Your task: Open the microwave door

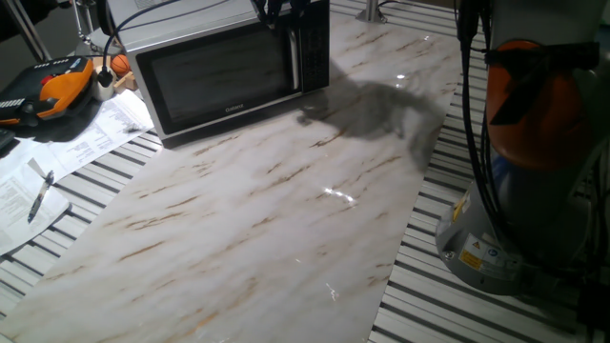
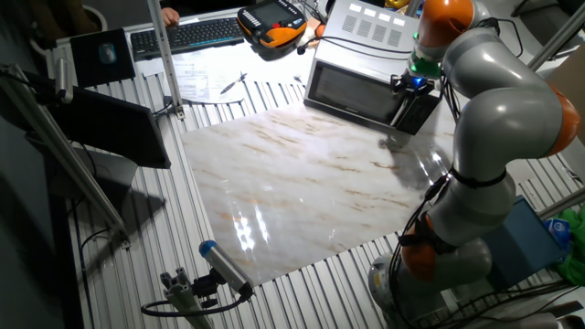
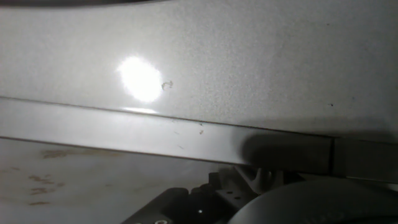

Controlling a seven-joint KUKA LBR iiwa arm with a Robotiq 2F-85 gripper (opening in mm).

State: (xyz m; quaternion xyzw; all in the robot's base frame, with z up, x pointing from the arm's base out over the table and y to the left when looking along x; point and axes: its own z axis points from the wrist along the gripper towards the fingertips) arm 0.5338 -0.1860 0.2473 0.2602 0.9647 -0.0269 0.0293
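The microwave stands at the back of the marble table, silver-grey and boxy. The microwave door has a dark glass window and looks closed, with its vertical silver handle beside the black keypad strip. My gripper hangs dark above the top front edge, over the handle and keypad. In the other fixed view the gripper sits at the right end of the door. The hand view shows the microwave's grey top up close; the fingers are not clearly seen.
An orange and black teach pendant, papers and a pen lie left of the microwave. The robot base stands at the right. A keyboard and a dark screen are at the far side.
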